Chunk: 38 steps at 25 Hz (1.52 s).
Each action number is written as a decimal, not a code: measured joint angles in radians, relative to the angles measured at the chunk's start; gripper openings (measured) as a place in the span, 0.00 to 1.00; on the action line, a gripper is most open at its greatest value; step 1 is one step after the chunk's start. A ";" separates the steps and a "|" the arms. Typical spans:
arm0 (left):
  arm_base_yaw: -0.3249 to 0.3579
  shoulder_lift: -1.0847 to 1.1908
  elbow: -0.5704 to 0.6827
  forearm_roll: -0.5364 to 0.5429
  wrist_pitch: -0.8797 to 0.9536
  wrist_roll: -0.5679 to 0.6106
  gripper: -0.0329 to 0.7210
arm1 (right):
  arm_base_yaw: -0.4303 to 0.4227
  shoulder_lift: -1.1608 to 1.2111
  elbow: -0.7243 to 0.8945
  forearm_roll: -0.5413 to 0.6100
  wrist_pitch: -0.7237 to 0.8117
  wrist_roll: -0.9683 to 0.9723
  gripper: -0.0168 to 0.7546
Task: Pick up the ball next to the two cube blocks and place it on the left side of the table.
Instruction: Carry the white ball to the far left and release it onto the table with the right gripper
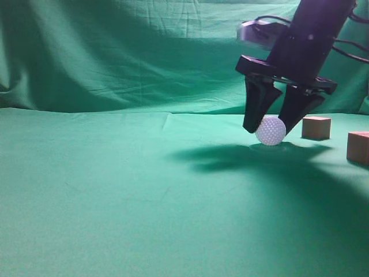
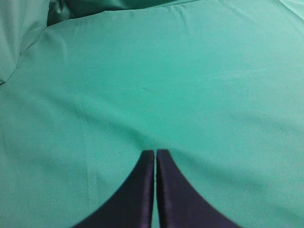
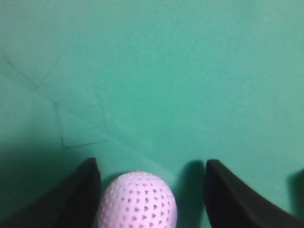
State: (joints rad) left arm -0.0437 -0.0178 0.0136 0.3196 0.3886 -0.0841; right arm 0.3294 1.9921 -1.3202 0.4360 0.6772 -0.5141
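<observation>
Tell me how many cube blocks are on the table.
2: one cube block just right of the golf ball, the other block nearer, cut off by the right edge. More may sit out of frame.

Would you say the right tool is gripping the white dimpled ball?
Apart on one side: the right wrist view shows green cloth between the ball and one finger.

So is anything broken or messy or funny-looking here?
Nothing is broken or spilled. The ball sits on the table between the open right gripper's fingers, close against one finger with a gap to the other. The two cube blocks sit flat nearby. The left gripper is shut over bare cloth, which has only some creases.
</observation>
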 joint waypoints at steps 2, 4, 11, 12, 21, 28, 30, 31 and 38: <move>0.000 0.000 0.000 0.000 0.000 0.000 0.04 | 0.000 0.002 -0.002 0.000 0.000 0.000 0.42; 0.000 0.000 0.000 0.000 0.000 0.000 0.04 | 0.000 0.002 -0.006 0.000 0.002 -0.001 0.42; 0.000 0.000 0.000 0.000 0.000 0.000 0.04 | 0.000 0.004 -0.199 0.084 0.174 -0.002 0.42; 0.000 0.000 0.000 0.000 0.000 0.000 0.04 | 0.003 0.004 -0.246 0.137 0.189 -0.002 0.42; 0.000 0.000 0.000 0.000 0.000 0.000 0.04 | 0.260 0.051 -0.472 0.408 0.014 -0.238 0.42; 0.000 0.000 0.000 0.000 0.000 0.000 0.04 | 0.499 0.260 -0.642 0.428 -0.271 -0.328 0.42; 0.000 0.000 0.000 0.000 0.000 0.000 0.04 | 0.542 0.340 -0.704 0.433 -0.348 -0.358 0.42; 0.000 0.000 0.000 0.000 0.000 0.000 0.04 | 0.563 0.373 -0.736 0.434 -0.385 -0.371 0.42; 0.000 0.000 0.000 0.000 0.000 0.000 0.04 | 0.660 0.603 -0.893 0.445 -0.569 -0.418 0.42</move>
State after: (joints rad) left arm -0.0437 -0.0178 0.0136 0.3196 0.3886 -0.0841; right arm 0.9890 2.5953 -2.2131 0.8812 0.1085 -0.9318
